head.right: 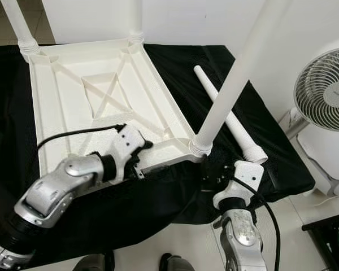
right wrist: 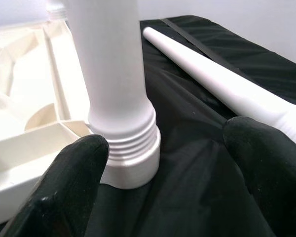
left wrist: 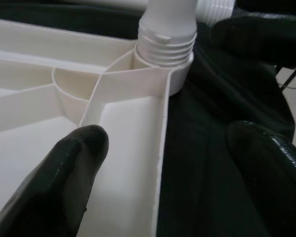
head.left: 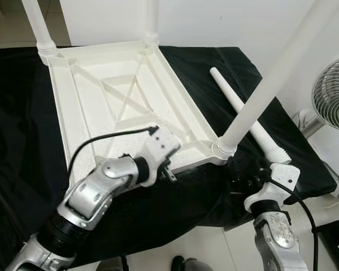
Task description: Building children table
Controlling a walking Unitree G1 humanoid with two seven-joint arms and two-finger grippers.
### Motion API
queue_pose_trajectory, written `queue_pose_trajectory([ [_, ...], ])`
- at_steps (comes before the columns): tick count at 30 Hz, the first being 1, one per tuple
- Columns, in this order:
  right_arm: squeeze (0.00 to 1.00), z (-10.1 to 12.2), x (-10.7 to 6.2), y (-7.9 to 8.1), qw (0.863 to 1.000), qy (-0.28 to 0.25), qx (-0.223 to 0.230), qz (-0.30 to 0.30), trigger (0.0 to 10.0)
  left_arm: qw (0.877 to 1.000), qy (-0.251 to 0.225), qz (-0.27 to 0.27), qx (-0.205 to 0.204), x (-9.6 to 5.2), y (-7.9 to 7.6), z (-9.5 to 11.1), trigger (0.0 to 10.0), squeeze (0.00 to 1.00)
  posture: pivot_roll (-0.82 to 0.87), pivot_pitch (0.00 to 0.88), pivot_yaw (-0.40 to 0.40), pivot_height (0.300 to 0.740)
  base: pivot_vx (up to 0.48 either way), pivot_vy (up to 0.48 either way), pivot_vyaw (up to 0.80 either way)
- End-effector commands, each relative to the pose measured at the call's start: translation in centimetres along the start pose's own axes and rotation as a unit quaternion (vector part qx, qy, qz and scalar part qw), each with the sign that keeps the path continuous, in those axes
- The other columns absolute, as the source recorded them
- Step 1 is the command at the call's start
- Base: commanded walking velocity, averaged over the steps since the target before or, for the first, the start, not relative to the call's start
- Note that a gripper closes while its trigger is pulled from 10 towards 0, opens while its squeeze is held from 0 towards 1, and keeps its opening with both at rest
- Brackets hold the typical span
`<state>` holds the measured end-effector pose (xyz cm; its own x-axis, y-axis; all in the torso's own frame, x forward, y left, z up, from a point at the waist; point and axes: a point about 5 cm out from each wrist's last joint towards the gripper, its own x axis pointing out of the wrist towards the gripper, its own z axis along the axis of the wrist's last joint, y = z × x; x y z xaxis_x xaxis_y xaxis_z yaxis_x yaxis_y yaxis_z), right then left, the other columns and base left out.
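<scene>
Three legs are already standing in the corner sockets of the upturned white tabletop (head.left: 124, 96), which is lying underside-up on the black cloth (head.left: 22, 141): one at the far left corner (head.left: 38, 25), one at the far right corner (head.left: 152, 22), and one at the near right corner (head.left: 271, 82), its threaded base sitting in the socket there. One more leg (head.left: 246, 116) is lying loose on the cloth to the right of the tabletop, so by my count one of four is left to fit, most likely at the near left corner, which the left arm is hiding.

Both grippers are working at the near edge. The left gripper (left wrist: 163, 168) is reaching with its fingers apart, one over the ribbed underside and one over the cloth, straddling the tabletop's rim. The right gripper (right wrist: 163, 177) is also spread wide, empty, facing the threaded base of the near right leg and clamping nothing.

One white fan (head.right: 327, 96) is standing on the floor at the right.
</scene>
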<state>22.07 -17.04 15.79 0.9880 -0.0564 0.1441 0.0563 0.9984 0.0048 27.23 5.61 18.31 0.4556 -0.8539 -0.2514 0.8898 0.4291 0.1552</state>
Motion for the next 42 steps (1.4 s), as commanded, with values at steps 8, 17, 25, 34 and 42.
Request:
queue_pose_trajectory([
  [8,0.0,0.0,-0.5,-0.5,1.0,0.007,0.001,-0.013,10.0,0.99,0.03,0.132,-0.051,0.4,2.3,-0.5,10.0,0.0,0.03,0.197,-0.058,0.74,0.0,0.0,0.0],
  [17,0.0,-0.4,-0.8,-0.7,1.0,0.015,-0.004,-0.012,10.0,0.992,-0.049,0.113,-0.037,-1.1,2.2,3.0,10.0,0.0,0.03,0.19,-0.063,0.74,0.0,0.0,0.0],
  [25,0.0,-0.5,-0.7,-0.6,1.0,0.017,-0.006,-0.009,10.0,0.991,-0.059,0.112,-0.043,-1.2,1.8,3.5,10.0,0.0,0.02,0.18,-0.071,0.74,0.0,0.0,0.0],
  [34,0.0,-0.3,-0.5,-0.4,1.0,0.016,-0.006,0.001,10.0,0.986,0.018,0.158,-0.046,-0.4,2.6,1.8,10.0,0.0,0.02,0.173,-0.076,0.74,0.0,0.0,0.0],
  [42,0.0,-0.1,-0.5,-0.4,1.0,0.012,-0.006,0.002,10.0,0.972,0.1,0.202,-0.059,-0.4,3.4,-0.1,10.0,0.0,0.02,0.167,-0.07,0.74,0.0,0.0,0.0],
])
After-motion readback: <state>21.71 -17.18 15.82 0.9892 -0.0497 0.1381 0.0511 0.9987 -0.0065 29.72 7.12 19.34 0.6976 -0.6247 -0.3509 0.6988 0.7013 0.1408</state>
